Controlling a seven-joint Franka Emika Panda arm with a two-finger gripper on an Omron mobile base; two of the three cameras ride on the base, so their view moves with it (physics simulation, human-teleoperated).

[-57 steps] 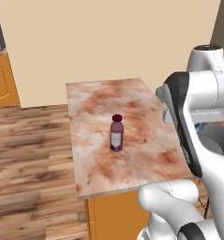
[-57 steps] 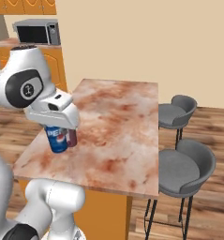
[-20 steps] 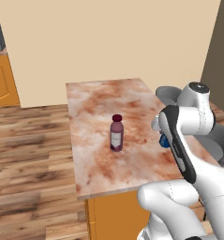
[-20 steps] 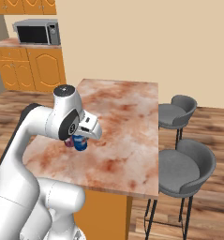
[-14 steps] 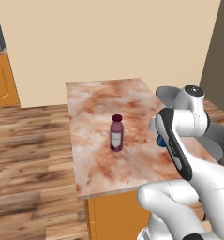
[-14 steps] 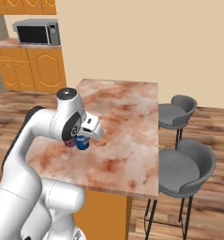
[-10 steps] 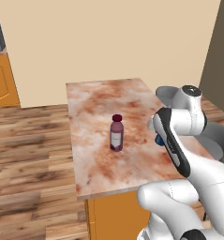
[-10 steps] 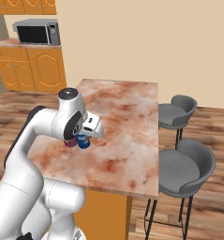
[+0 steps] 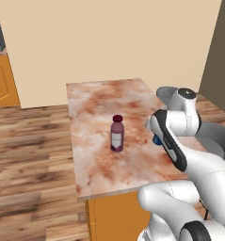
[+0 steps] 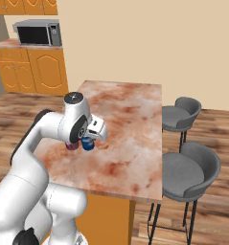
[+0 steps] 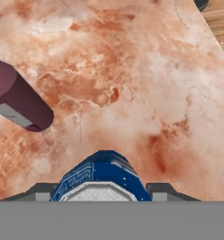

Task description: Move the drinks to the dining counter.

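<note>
Simulated kitchen: wood plank floor, beige walls, orange cabinets with a microwave (image 10: 37, 32) on the far worktop, two grey stools (image 10: 190, 168) along one side of the island. The dining counter (image 10: 130, 129), a marbled reddish-brown and cream tabletop on an orange base, carries the bottle.

Bottle (image 9: 116, 133): stands upright near the middle of the tabletop, dark maroon, red cap, pale label. Any label text is too small to read.

Can (image 10: 88, 143): blue with white markings, sits between the fingers of the gripper (image 11: 103, 187), low over the tabletop just beside the bottle. The hand view shows its top rim and blue shoulder flanked by the two dark tips. The fingers pinch the can by its sides. Whether its base touches the marble, I cannot tell. White markings not legible now; an earlier view shows it is a Pepsi can.

Handling, as a judgement: the can is probably light, rigid and smooth-walled, so a mid-height side grip suits it, and hard squeezing could dent it. The bottle looks stiff, taller and tippier; take it around the body below the cap.
</note>
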